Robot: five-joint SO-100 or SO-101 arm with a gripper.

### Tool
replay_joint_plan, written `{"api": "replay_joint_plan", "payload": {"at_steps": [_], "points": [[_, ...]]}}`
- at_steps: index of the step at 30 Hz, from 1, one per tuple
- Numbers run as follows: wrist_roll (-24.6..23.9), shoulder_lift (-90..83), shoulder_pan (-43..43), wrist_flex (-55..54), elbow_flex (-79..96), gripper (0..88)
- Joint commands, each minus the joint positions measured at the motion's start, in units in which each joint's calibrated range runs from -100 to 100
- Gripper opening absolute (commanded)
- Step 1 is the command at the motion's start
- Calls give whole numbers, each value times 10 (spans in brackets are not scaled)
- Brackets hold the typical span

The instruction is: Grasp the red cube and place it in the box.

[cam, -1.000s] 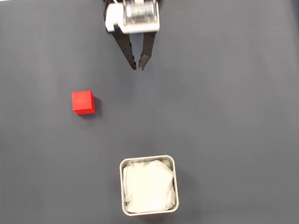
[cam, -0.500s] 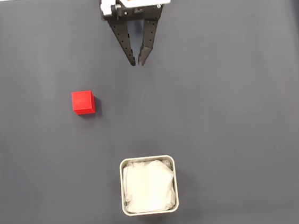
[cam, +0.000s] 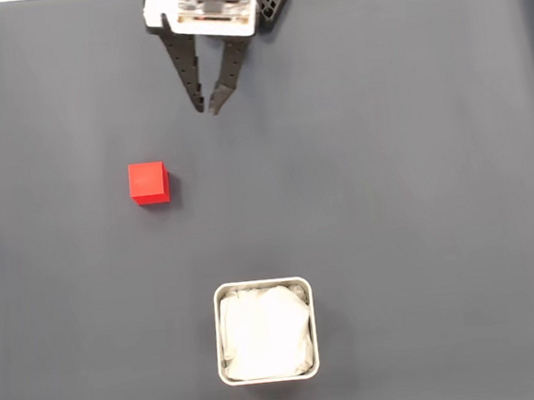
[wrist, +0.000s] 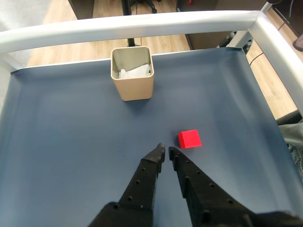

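- Black pincer of mine, my gripper [cam: 207, 108], sits at top centre-left of the fixed view, fingers pointing down the frame; white and black wrist housing cut by the top edge.
- My fingertips nearly meet, only a narrow slit between them, nothing held; same in the wrist view [wrist: 165, 152], where the fingers rise from the bottom edge toward the middle.
- My pincer hangs over bare dark blue-grey mat [cam: 417, 175]; tips clear of every object.
- One red cube [cam: 149, 183], left of centre in the fixed view, below and left of my tips, apart from them. In the wrist view the cube [wrist: 189, 139] lies just right of and slightly above my tips, near but not touching.
- One box [cam: 260, 286], off-white, rounded corners, bottom centre of the fixed view, well apart from the cube. Holds crumpled white paper [cam: 265, 334], no cube in it.
- Wrist view: box [wrist: 132, 86] upper centre-left, tan-looking wall, white paper [wrist: 137, 72] inside.
- Wrist view: white frame rail [wrist: 142, 24] across the top and down the right; wood floor [wrist: 61, 14] behind.
- Count: one pincer, one cube, one box.
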Motion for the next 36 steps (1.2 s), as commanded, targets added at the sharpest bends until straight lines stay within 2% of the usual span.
{"api": "replay_joint_plan", "payload": {"at_steps": [1,15,36], "points": [[1,10,24,4,-24,0],[1,53,80,-7,-10,4],[13,93,144,-134,68,207]]}}
